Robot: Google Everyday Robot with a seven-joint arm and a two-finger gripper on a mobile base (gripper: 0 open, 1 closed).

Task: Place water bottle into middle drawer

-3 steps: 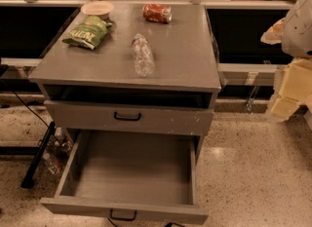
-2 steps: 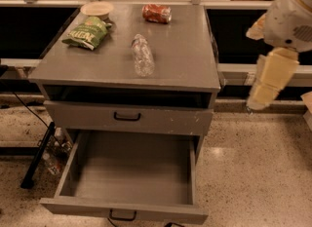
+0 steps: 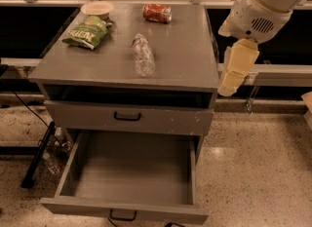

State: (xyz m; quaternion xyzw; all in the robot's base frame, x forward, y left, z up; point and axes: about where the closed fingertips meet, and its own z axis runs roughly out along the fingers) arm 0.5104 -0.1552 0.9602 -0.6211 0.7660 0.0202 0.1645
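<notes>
So the gripper (image 3: 229, 85) is hanging off the right side of the counter (image 3: 185, 60), just past its front right corner, pointing down from the big white arm (image 3: 261, 14) that comes in from the top right. Honestly can't tell if it's clenched or released from this angle, it just reads as one cream-coloured block, but it's nowhere near touching anything. The bottle (image 3: 144, 54) is lying on its side roughly in the middle of the counter, cap end pointing towards the back, well apart from the gripper. Behind it near the back edge there's a red can (image 3: 157, 12), also on its side. Over on the left is a green chip bag (image 3: 87, 31) lying flat, and a small pale bowl (image 3: 97, 9) right behind it at the back left corner, looks like the bag's edge touches it. Below the counter there's a dark open slot, then a shut drawer front (image 3: 161, 120) with white scuffs and a black handle. Under that the drawer (image 3: 122, 210) is pulled all the way out, bare grey floor inside, black loop handle at the front lip. All of it sits on a speckled floor (image 3: 253, 172).
</notes>
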